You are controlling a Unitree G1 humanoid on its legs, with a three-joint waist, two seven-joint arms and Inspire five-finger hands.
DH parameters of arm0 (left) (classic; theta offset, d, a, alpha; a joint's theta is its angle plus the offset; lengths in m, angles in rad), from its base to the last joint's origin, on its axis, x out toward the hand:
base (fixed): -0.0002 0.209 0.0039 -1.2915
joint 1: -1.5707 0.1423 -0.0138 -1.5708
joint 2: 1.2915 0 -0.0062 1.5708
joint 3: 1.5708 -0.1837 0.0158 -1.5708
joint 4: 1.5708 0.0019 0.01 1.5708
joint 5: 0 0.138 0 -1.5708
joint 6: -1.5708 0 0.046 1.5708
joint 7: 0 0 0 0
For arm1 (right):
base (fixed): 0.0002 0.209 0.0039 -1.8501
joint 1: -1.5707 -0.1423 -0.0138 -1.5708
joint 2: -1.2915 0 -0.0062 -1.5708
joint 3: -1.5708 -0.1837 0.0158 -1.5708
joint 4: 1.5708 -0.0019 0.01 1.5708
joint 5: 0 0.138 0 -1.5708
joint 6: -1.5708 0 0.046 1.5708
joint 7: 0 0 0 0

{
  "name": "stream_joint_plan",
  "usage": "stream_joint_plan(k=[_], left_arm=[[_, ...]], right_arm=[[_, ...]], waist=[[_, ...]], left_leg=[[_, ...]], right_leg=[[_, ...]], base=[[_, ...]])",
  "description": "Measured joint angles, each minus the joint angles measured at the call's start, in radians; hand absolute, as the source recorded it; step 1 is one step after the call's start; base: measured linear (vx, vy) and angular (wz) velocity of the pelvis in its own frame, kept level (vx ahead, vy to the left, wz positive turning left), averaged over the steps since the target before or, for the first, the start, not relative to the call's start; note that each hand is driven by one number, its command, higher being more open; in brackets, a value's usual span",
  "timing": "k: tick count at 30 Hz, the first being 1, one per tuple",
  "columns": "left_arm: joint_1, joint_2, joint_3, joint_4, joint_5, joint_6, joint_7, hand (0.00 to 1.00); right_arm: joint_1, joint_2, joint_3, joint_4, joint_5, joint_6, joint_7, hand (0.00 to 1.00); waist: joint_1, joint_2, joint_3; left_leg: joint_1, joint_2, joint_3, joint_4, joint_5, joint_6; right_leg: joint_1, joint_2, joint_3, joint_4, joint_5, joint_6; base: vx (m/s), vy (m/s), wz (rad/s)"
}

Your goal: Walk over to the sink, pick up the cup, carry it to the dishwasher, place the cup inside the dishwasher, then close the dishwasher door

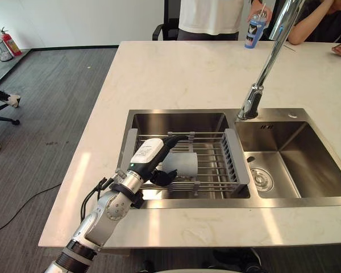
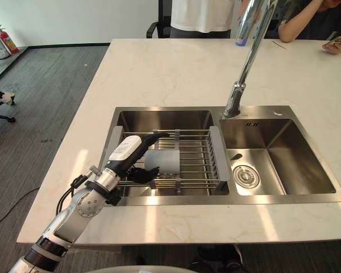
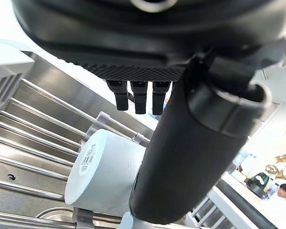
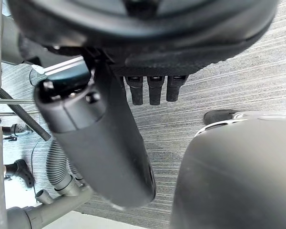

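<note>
Grey carpet floor [image 1: 51,102], white wall [image 1: 74,23], pale marble counter [image 1: 176,74], red fire extinguisher [image 1: 10,42] by the wall, black chair [image 1: 169,17] beyond counter.

The left hand [image 1: 148,154] extends over the pale cup [image 1: 183,165] (lying sideways) on the wire rack [image 1: 213,151] in the sink [image 1: 182,111].

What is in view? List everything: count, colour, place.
cup: one, pale grey, sideways on the rack
rack: one, steel, across the left basin
sink: one, steel, in the counter
faucet: one, chrome, on the sink's back rim
counter: one, white marble, around the sink
drink cup: one, blue, far edge, person holding
fire extinguisher: one, red, far-left floor
left hand: one, dark, open at the cup
right hand: one, dark, open, over floor
</note>
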Motion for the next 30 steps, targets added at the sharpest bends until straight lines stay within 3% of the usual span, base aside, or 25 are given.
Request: stream_joint_plan(k=[17,20,26,27,30], left_arm=[[-0.178,0.050,-0.080,0.137,0.014,0.041,-0.120,0.90],[-0.188,0.053,-0.095,0.190,0.033,0.050,-0.121,0.90],[-0.236,0.052,-0.100,0.227,0.061,0.069,-0.136,0.90],[-0.246,0.052,-0.102,0.236,0.067,0.078,-0.138,0.30],[-0.276,0.048,-0.109,0.262,0.070,0.087,-0.145,0.30]], right_arm=[[-0.015,-0.001,0.005,-0.002,0.000,0.022,0.020,0.90],[-0.027,-0.006,0.023,-0.002,0.000,0.026,0.028,0.90],[-0.029,-0.009,0.024,-0.001,0.000,0.032,0.032,0.90],[-0.031,-0.010,0.024,-0.001,-0.001,0.033,0.032,0.90],[-0.032,-0.013,0.024,-0.001,-0.001,0.036,0.033,0.90]], waist=[[-0.024,0.002,0.001],[-0.043,0.003,0.002],[-0.048,0.007,0.005],[-0.050,0.009,0.006],[-0.050,0.012,0.008]], left_leg=[[-0.001,-0.001,0.007,0.000,-0.002,0.000],[-0.002,-0.002,0.007,0.000,-0.002,0.000],[-0.002,-0.001,0.008,0.000,-0.004,-0.002],[-0.002,-0.001,0.008,0.000,-0.004,-0.002],[-0.002,-0.001,0.007,0.000,-0.004,-0.002]], right_leg=[[0.002,0.000,0.004,-0.017,0.009,0.000],[0.002,0.000,0.004,-0.018,0.009,0.001],[0.005,0.001,0.003,-0.024,0.010,0.001],[0.005,0.001,0.003,-0.025,0.010,0.001],[0.006,0.001,0.002,-0.025,0.010,0.001]], base=[[0.00,0.000,0.00],[0.00,0.000,0.00],[0.00,0.000,0.00],[0.00,0.000,0.00],[0.00,0.000,0.00]])
